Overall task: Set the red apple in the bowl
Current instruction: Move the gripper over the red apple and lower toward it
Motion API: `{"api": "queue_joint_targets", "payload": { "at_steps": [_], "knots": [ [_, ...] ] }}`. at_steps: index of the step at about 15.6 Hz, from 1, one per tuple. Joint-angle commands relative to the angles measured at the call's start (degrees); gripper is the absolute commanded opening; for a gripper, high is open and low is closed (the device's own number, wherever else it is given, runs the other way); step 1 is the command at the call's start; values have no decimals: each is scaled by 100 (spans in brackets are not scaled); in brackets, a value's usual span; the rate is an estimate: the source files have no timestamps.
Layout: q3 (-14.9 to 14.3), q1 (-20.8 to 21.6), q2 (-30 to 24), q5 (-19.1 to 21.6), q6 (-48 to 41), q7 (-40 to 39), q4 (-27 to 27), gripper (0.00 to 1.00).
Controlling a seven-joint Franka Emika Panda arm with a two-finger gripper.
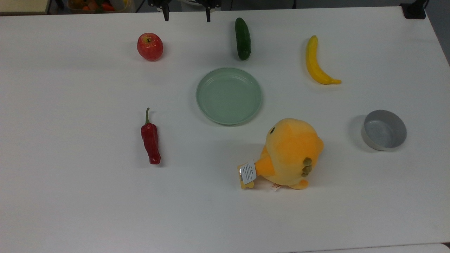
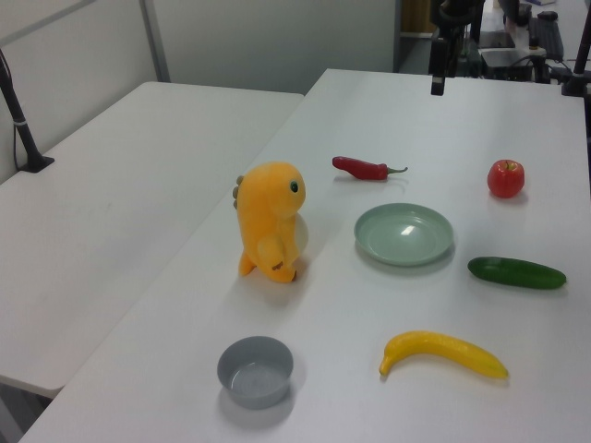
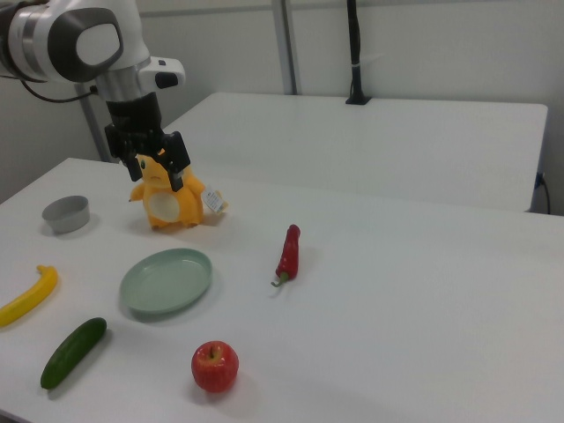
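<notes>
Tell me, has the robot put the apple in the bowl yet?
Not yet. Nothing looks done: the apple sits on the table and the bowl is empty, far across from it. The claw is open, holding nothing, raised above the table. Left to do: reach the apple, grab it, carry it over and drop it in.

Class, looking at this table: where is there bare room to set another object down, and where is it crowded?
The broad strip of table below the chili pepper and plush toy in the top view is bare, as is the stretch left of the red apple. It is tightest around the green plate, ringed by cucumber, banana and toy.
</notes>
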Motion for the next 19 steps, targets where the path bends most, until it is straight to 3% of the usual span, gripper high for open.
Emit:
{"api": "queue_joint_targets", "payload": {
  "at_steps": [1, 7, 15, 19],
  "knots": [
    [-11, 22, -254, -75, 59, -284, -670, 100],
    [-2, 48, -544, -75, 868, -286, -1307, 100],
    [-19, -40, -1668, -347, 1255, -611, -2695, 100],
    [-81, -295, -2275, -374, 1255, -602, -3249, 100]
  ]
}}
